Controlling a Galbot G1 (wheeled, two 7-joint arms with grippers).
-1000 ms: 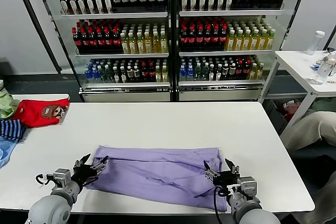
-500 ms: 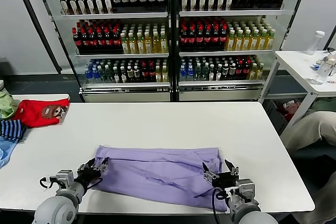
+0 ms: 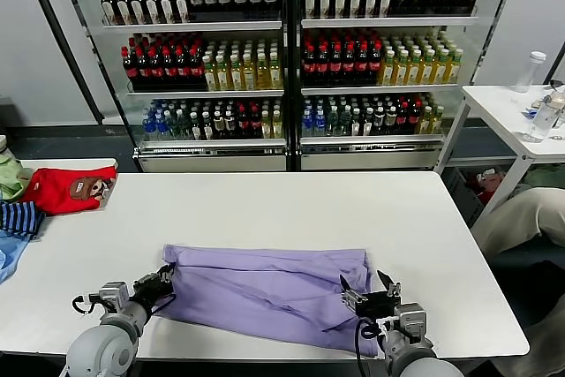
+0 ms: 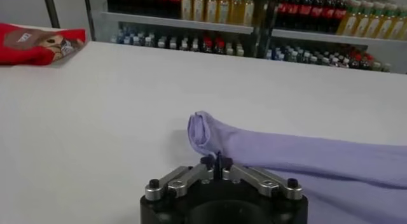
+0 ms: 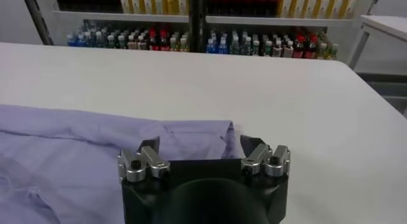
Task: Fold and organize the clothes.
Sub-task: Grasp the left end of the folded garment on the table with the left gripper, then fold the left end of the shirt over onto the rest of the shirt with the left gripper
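Left end effector now clenched on T-shirt edge; right end effector low, w/ jaws spread.

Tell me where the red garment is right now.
The red garment lies at the table's far left edge in the head view, beside a blue striped garment, well clear of the lavender T-shirt.

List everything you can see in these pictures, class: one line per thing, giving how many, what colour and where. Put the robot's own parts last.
T-shirt: one, lavender, folded into a band at the near middle of the table.
Table: one, white, in front of the robot.
Red garment: one, with a brown patch, far left.
Blue striped garment: one, left edge.
Drinks fridges: two, glass-fronted, full of bottles, behind the table.
Side table: one, white, right, bottles on it.
Left gripper: one, black, jaws shut on the T-shirt's left end.
Right gripper: one, black, jaws open over the right end.
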